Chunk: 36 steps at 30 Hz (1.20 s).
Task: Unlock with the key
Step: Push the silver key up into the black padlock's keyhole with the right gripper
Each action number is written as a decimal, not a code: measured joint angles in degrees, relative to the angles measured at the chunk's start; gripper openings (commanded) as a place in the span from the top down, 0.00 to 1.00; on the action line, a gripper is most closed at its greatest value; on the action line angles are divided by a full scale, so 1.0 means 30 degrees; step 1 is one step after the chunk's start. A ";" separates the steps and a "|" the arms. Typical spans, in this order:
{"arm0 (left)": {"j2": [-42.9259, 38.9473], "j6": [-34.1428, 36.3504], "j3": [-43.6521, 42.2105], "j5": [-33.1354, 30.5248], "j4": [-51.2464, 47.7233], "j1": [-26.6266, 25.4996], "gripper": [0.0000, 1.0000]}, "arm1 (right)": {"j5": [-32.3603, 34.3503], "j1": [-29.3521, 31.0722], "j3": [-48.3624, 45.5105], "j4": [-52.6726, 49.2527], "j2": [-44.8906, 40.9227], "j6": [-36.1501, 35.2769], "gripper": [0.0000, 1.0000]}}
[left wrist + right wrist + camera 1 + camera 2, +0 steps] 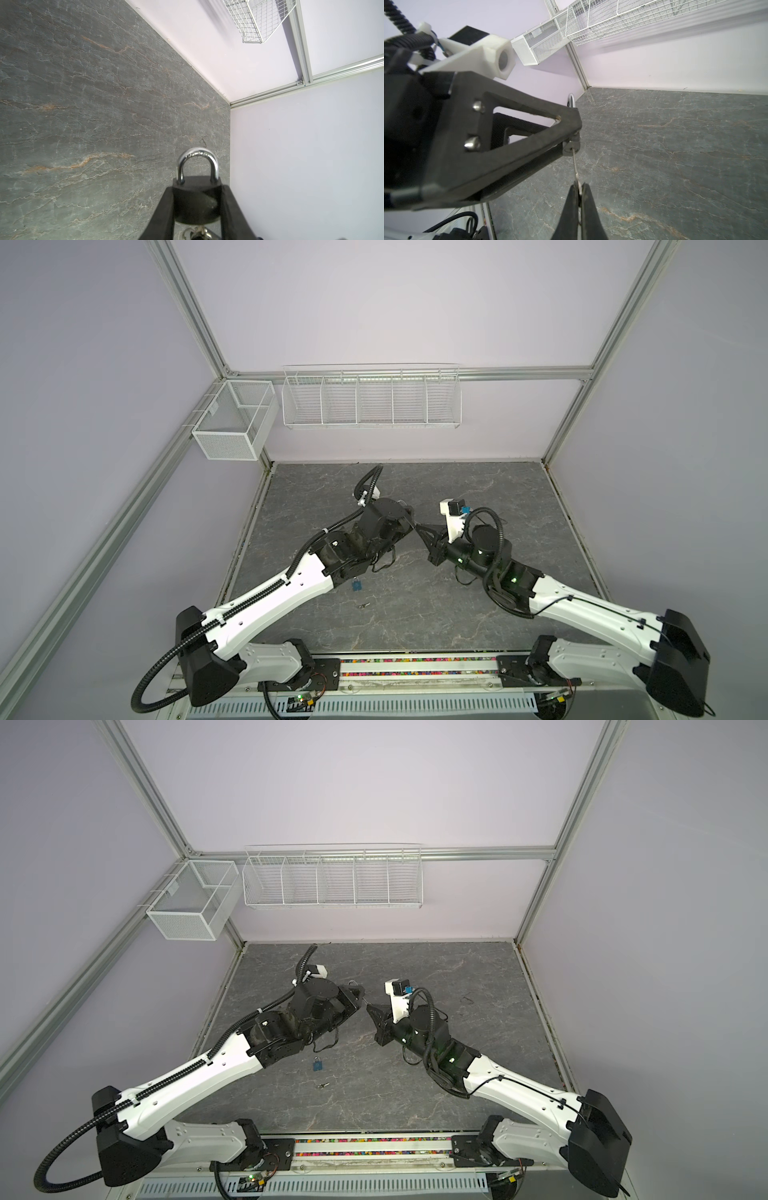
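The grey veined tabletop point(457, 614) fills the cell floor, with a long wire rack point(371, 398) and a mesh basket point(232, 423) on the walls behind. The arms meet above its middle. The left gripper point(197, 188) clamps the black padlock point(195, 205) between its fingers, with both legs of the silver shackle point(197, 154) seated in the body. The lock's lower end is blurred and just above the frame edge. The right gripper point(579, 187) is pressed tight on the key point(575, 164), seen edge-on. The key's head is hidden between the fingers and its tip is at the lock's underside, but its depth cannot be told. In both top views the left wrist hides most of the held lock. A small blue padlock point(356, 584) and a spare key point(364, 605) lie on the tabletop near the left forearm
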 measured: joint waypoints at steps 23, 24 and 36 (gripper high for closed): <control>-0.1005 0.1158 -0.0430 0.2069 -0.1100 0.0066 1.00 | 0.1428 0.1486 0.0102 -0.2302 -0.1224 0.3818 0.94; -0.1035 0.1151 -0.0430 0.2062 -0.1239 0.0066 1.00 | 0.1763 0.1712 0.0277 -0.2645 -0.1217 0.3818 0.94; -0.0736 0.0692 -0.0379 0.0627 -0.1712 -0.0342 1.00 | 0.5450 0.3410 0.1610 -0.3716 0.0109 0.4189 0.94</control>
